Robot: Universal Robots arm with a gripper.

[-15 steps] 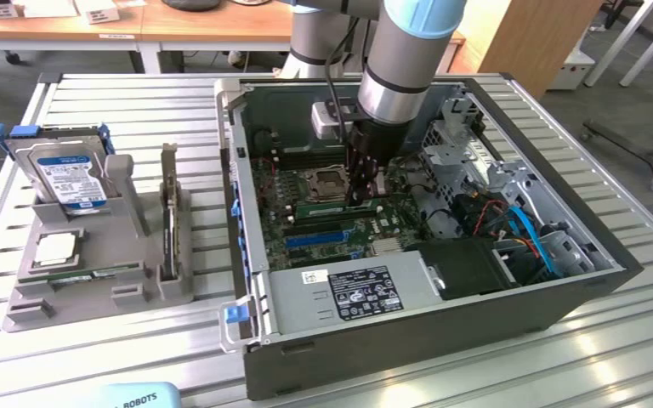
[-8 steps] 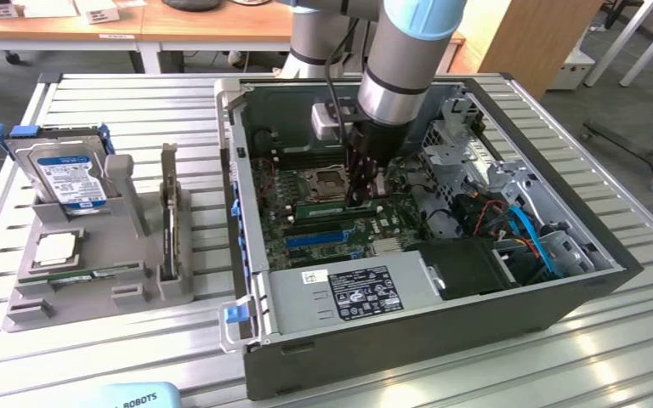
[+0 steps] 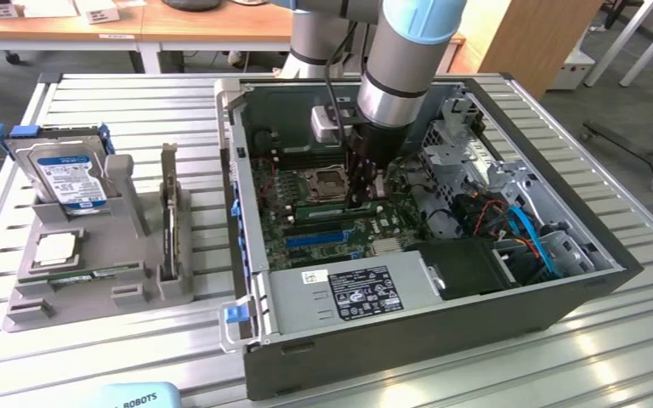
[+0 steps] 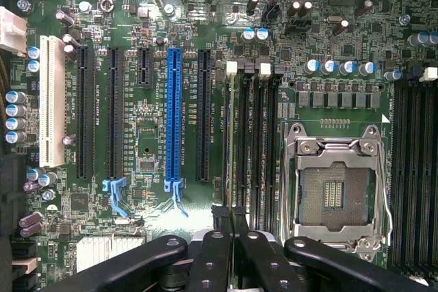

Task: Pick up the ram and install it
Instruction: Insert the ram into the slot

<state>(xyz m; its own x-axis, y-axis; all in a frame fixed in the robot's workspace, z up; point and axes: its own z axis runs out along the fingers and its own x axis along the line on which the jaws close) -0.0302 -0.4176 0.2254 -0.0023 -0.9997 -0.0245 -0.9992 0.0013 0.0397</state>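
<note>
The ram, a thin green stick, is at a memory slot in the case; another such stick lies flat in the front groove of the grey fixture at the exterior view's left. My gripper holds the ram, reaching down into the open computer case. It hangs over the black memory slots beside the bare processor socket. In the wrist view the gripper has its black fingers drawn together, and the ram, seen edge-on, is held between them.
The fixture also carries a hard drive, a square silver processor and an upright dark card. Inside the case are a blue slot, a power supply, and drive cages with cables. More memory slots lie beyond the socket.
</note>
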